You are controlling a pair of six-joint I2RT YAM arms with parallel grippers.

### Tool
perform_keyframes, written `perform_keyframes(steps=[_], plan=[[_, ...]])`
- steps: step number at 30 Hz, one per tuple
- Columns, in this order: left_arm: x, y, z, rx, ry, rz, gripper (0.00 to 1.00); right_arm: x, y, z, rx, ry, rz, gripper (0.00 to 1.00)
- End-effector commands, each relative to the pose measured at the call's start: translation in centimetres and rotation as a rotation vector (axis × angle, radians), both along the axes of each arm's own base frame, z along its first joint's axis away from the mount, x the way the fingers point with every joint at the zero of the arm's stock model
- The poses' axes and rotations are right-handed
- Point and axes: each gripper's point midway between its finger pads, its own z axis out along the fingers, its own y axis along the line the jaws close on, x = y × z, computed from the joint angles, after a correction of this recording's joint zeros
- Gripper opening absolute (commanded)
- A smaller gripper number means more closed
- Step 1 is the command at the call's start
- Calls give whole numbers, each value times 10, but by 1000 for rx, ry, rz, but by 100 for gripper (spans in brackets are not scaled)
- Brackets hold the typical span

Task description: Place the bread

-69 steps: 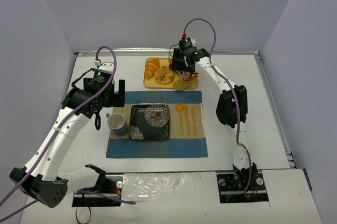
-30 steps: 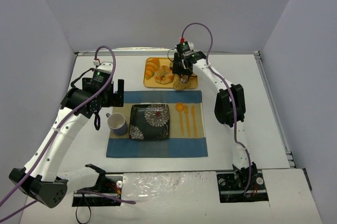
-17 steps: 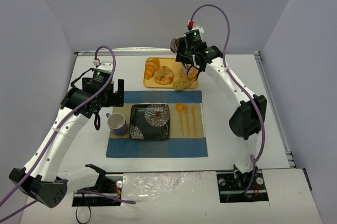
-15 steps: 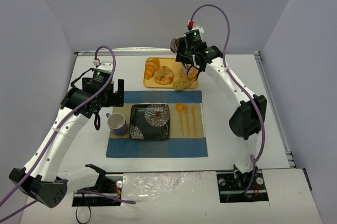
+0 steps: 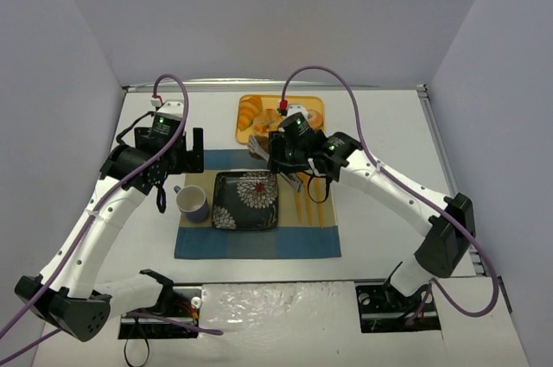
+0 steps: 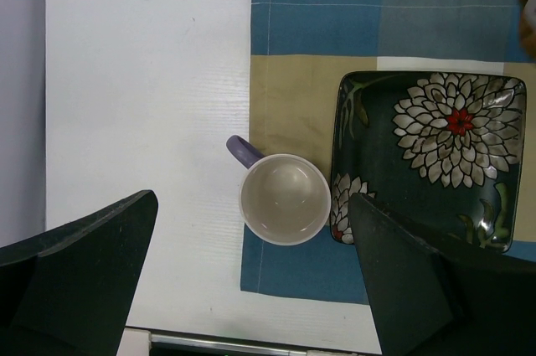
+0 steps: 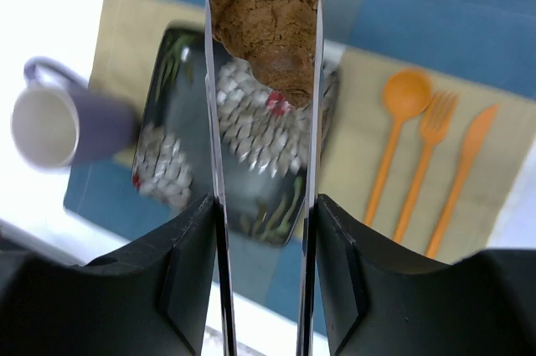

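Observation:
My right gripper (image 5: 292, 149) (image 7: 264, 230) is shut on a pair of metal tongs (image 7: 211, 121). The tongs pinch a dark brown bread roll (image 7: 266, 8) at their tips. In the right wrist view the roll hangs over the far right part of the dark floral square plate (image 7: 251, 155). The plate (image 5: 246, 199) (image 6: 431, 155) lies on a blue and tan placemat (image 5: 259, 242). In the top view the tongs' end (image 5: 258, 146) is near the plate's far edge. My left gripper (image 5: 177, 158) (image 6: 251, 289) is open and empty above the mug.
A purple mug (image 5: 192, 203) (image 6: 285, 199) (image 7: 50, 126) stands left of the plate. An orange spoon, fork and knife (image 5: 308, 199) (image 7: 435, 163) lie right of it. An orange tray (image 5: 242, 136) with croissants (image 5: 251, 110) sits behind the placemat.
My right arm rose from the orange tray with the bread in the tongs and swung toward me and left, to over the plate's far side. The left arm has not moved.

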Motion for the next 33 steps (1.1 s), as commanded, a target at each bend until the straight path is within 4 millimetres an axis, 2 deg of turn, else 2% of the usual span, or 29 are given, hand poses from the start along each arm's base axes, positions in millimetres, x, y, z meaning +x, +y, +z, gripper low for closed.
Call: perform_keyframes(steps=[1, 4, 8, 13, 21, 28, 33], plan=[[8, 0, 16, -34, -77, 28, 97, -27, 10, 13, 73, -42, 6, 0], [7, 0, 17, -36, -79, 27, 97, -41, 10, -10, 50, -8, 19, 0], [7, 0, 17, -34, -78, 23, 97, -63, 24, -36, 24, 22, 79, 0], [8, 0, 15, -32, -71, 23, 97, -70, 45, -56, 15, 25, 126, 0], [8, -5, 7, -40, -46, 2, 97, -66, 62, -76, -41, 21, 142, 0], [17, -39, -7, -170, -20, -82, 97, -66, 61, -84, -53, 29, 140, 0], [30, -50, -10, -201, -15, -104, 97, -67, 60, -87, -60, 32, 143, 0]])
